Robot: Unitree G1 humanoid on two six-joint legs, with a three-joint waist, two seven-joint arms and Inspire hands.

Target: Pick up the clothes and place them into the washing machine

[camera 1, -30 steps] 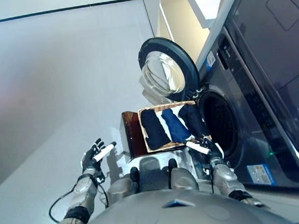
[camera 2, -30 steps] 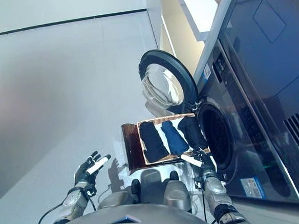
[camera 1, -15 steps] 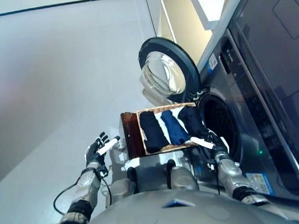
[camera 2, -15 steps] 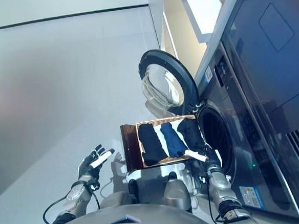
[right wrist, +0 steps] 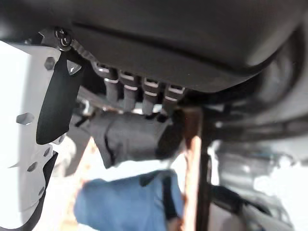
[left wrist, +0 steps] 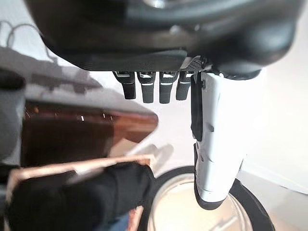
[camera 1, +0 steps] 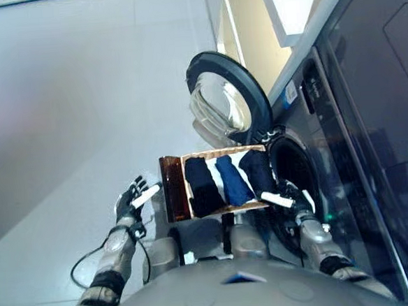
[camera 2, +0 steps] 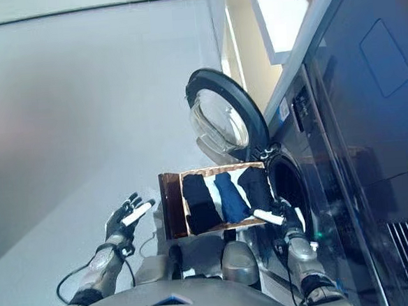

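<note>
Folded clothes [camera 1: 223, 181] in tray, just beyond right hand [camera 1: 289, 195].

You see three folded clothes in one tray [camera 1: 173, 187]: one black [camera 1: 202, 186], one blue [camera 1: 232, 180], one dark [camera 1: 258, 171]. One washer [camera 1: 344, 157] stands with one door [camera 1: 222, 96] open. Two hands show, left [camera 1: 132, 200] and right [camera 1: 291, 194].

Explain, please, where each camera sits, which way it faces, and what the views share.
Left eye and right eye views: on the head, looking down at the tray of folded clothes beside the washing machine; both arms show.
Left wrist view: on the left arm, looking along the left hand, open, toward the tray and the door.
Right wrist view: along the right hand, open, toward the clothes.
All views share the tray.
</note>
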